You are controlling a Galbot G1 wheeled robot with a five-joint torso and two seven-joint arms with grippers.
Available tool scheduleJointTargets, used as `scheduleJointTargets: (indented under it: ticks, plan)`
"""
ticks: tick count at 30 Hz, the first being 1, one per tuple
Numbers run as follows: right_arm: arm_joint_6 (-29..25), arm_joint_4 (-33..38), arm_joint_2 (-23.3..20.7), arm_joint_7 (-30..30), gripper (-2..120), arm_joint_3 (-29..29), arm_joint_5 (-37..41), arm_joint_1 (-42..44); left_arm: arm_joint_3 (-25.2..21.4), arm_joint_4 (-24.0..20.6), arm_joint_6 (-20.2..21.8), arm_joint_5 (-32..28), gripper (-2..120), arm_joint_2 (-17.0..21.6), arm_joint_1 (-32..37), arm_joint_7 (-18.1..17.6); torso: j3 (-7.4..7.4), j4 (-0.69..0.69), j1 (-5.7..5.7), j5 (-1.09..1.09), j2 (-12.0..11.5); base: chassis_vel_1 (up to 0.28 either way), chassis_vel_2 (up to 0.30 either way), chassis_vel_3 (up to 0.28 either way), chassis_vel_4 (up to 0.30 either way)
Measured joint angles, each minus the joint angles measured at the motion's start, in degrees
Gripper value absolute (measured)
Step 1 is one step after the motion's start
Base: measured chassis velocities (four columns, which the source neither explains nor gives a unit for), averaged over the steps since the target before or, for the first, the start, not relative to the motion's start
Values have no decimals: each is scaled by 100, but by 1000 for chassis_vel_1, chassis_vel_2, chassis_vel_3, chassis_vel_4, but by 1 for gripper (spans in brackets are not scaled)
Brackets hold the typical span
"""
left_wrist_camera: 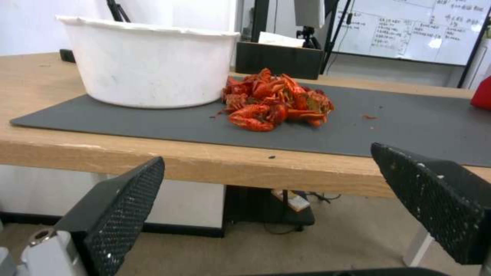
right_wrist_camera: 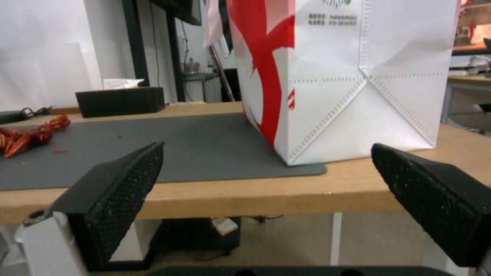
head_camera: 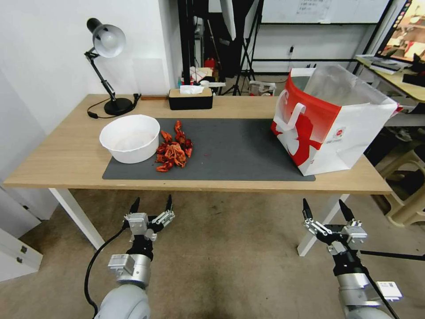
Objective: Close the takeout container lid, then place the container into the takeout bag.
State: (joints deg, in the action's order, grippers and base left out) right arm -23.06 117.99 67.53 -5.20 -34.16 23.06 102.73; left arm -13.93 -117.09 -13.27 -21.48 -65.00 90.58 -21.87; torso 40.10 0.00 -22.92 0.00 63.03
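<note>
While apart, bag (head_camera: 330,133) above end effector (head_camera: 323,204)

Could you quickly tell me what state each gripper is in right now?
Left gripper: open, holding nothing, below the table edge.
Right gripper: open, holding nothing, below the table edge.

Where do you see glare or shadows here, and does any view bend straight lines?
Head view: soft even light, the white bowl throws only a faint shadow on the grey mat, the takeout bag's clear liner shines pale, and upright lines near the right edge lean. Left wrist view: a glare patch on the whiteboard. Right wrist view: shade under the table.
</note>
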Motion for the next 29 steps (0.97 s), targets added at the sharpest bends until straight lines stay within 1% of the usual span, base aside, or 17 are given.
scheduleJointTargets:
  ticks: [29]
  plan:
    - [-30,-64,33,52,100,48,38,-29,-7,-1,-37,31,100,9,14,-4,0,0,0,0,0,0,0,0,0]
